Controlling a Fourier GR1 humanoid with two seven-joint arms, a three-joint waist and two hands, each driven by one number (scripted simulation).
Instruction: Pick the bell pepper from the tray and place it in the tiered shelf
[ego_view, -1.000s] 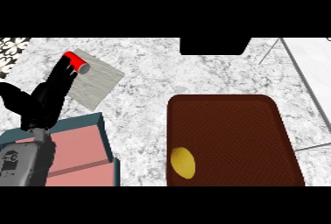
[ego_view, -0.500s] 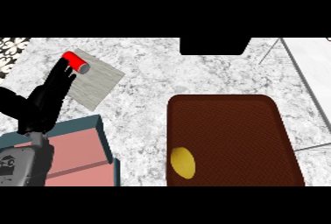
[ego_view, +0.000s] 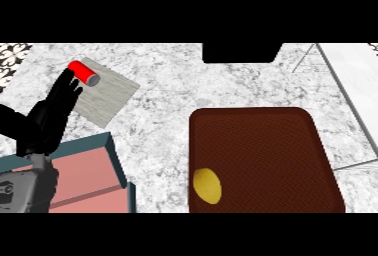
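A yellow bell pepper (ego_view: 207, 185) lies at the near left corner of the dark brown tray (ego_view: 258, 145). The tiered shelf (ego_view: 354, 85), a white surface in a thin wire frame, stands at the right edge of the view. My left hand (ego_view: 46, 120) shows at the left, far from the tray, open with its fingers straight and pointing up toward a red can (ego_view: 83, 73). It holds nothing. My right hand does not show.
The red can lies on a grey board (ego_view: 103, 97) at the back left. A teal box with a pink inside (ego_view: 88, 177) sits under my left forearm. A black object (ego_view: 241, 52) is at the back edge of the marble counter (ego_view: 162, 130).
My left hand has barely shifted and stays open. The pepper and the tray have not moved.
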